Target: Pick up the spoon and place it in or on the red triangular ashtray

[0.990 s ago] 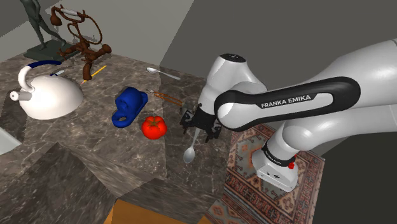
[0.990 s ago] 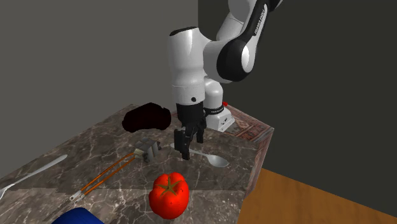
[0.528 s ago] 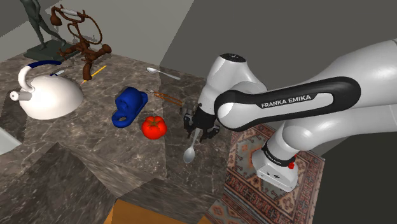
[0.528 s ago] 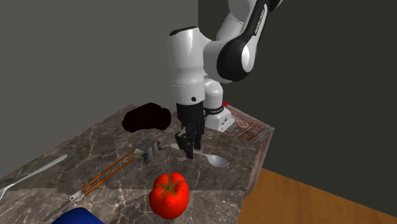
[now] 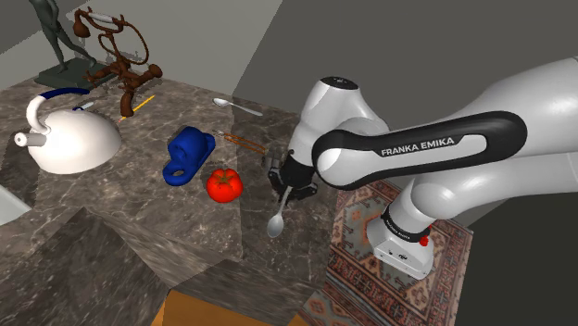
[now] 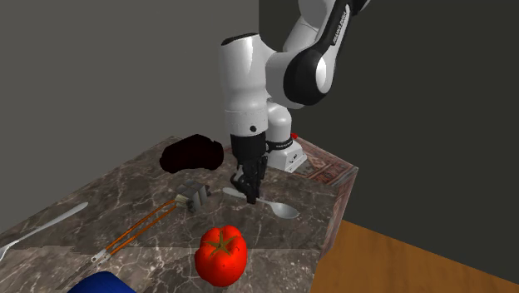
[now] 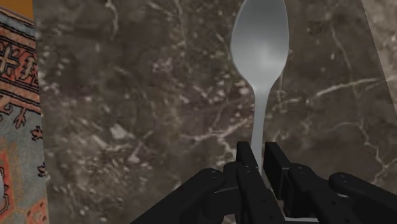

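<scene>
dark veined marble counter [image 5: 111,218] carries everything we see, with a patterned rug [image 5: 366,208] on the floor past its edge, under the arm. we find the black gripper [image 5: 289,190] low over the stone near that edge, pointing down. its two fingers [image 7: 245,159] are drawn in on the thin handle of the grey spoon [image 7: 259,51], pinching it from both sides close to the neck. the bowl lies straight out beyond the fingertips, hollow side up.

in the shoulder view the spoon [image 5: 276,225] runs from the gripper toward 7 o'clock, and its bowl is the part nearest the counter's edge. in the second exterior view the gripper [image 6: 250,193] stands on the handle while the bowl of the spoon [image 6: 283,210] sits at 4 o'clock from it. a short stub of handle pokes out at 9 o'clock. we cannot tell whether the bowl touches the stone.

a red tomato [image 5: 224,184] rests near the gripper at 9 o'clock in the shoulder view. a blue object [image 5: 190,154] lies beyond it at 10 o'clock, and a white kettle [image 5: 67,137] sits well apart at 9 o'clock. a second spoon [image 5: 237,106] lies farther off at 11 o'clock.
</scene>
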{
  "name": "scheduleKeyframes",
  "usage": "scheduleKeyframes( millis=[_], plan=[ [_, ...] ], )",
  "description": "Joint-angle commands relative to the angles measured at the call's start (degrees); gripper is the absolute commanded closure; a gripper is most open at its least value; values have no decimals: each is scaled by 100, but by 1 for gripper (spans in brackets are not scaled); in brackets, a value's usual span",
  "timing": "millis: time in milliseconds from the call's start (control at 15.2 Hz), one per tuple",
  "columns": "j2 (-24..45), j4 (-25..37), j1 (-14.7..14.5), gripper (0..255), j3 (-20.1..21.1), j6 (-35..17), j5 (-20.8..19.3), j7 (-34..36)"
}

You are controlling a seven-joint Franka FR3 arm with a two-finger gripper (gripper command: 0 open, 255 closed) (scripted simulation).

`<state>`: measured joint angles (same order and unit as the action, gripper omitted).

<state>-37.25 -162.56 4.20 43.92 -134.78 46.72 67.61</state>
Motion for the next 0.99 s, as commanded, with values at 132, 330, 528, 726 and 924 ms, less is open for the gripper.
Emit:
scheduleKeyframes(
  millis=[132, 330, 528, 726, 924],
  plan=[
    [-282, 103, -13, 255, -171, 382, -161, 99],
    [-490, 213, -12, 255, -316, 697, -302, 176],
    [-668, 338, -3, 255, -455, 995, -439, 246],
    [-818, 475, 11, 255, -588, 1279, -572, 312],
    [-943, 625, 31, 255, -715, 1549, -699, 373]
  ],
)
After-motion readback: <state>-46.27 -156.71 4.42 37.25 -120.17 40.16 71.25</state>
